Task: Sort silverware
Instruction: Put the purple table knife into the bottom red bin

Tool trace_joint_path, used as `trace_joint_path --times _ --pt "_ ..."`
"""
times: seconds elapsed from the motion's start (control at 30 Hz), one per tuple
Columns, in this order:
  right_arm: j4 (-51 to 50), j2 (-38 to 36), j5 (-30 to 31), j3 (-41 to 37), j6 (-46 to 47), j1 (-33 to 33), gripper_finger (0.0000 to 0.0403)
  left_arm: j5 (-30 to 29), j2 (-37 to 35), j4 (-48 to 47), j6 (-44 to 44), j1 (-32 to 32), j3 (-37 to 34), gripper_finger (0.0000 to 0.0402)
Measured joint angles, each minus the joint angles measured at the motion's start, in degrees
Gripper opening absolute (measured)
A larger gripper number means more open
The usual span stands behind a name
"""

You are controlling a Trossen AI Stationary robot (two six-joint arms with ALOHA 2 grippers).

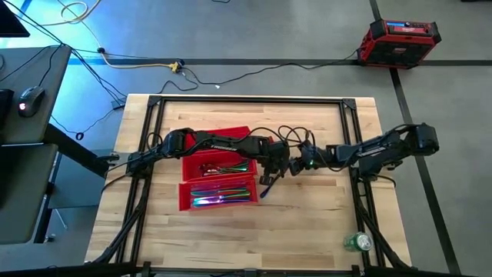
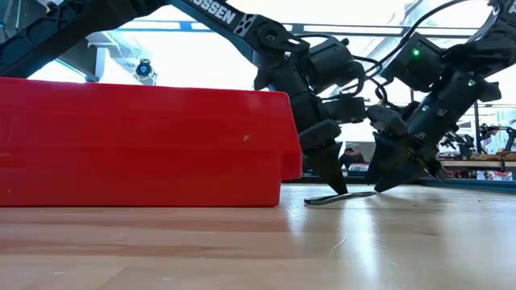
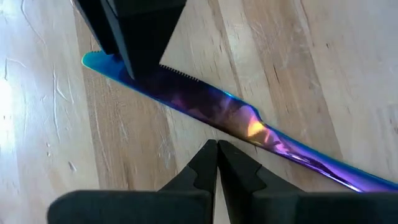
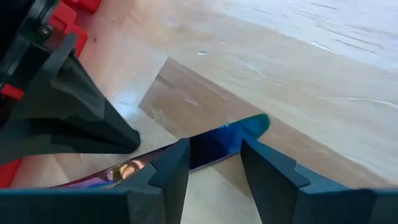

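Two grippers meet over one knife [image 1: 267, 187] lying on the table [image 1: 323, 231], just right of the red tray [image 1: 187, 201].

From above, sorted cutlery [image 1: 223, 194] fills the tray. At table height, the left gripper [image 2: 335, 187] stands shut, tip down by the blade. Its own camera agrees. The right gripper [image 4: 214, 165] straddles the blade's tip, fingers apart, holding nothing; closing now, it could skid the flat knife away.

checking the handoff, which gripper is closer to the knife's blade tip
Right. The right gripper stands open astride the knife near its blade tip. The left gripper, shut, is down at the knife's middle, toward the handle.
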Motion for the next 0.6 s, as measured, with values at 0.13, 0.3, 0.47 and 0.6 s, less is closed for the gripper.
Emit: trace_joint_path --times 0.13,0.3,0.47,0.6 --pt "0.17 -0.16 -4.39 0.16 -0.71 -0.3 0.0138 -3.93 -1.36 -4.13 2.59 0.04 0.39 0.0" --pt "-0.44 0.02 -5.65 0.66 -0.29 1.11 0.0138 6.96 -2.58 -10.2 2.57 0.63 0.34 0.0" --pt "-0.96 0.0 -2.71 0.63 -4.75 1.22 0.0138 6.42 -2.25 -11.16 5.76 -0.65 0.37 0.0" --pt "-1.68 -0.11 -3.58 0.57 -10.81 1.15 0.0138 4.38 -2.29 -12.08 6.96 -0.82 0.47 0.0"
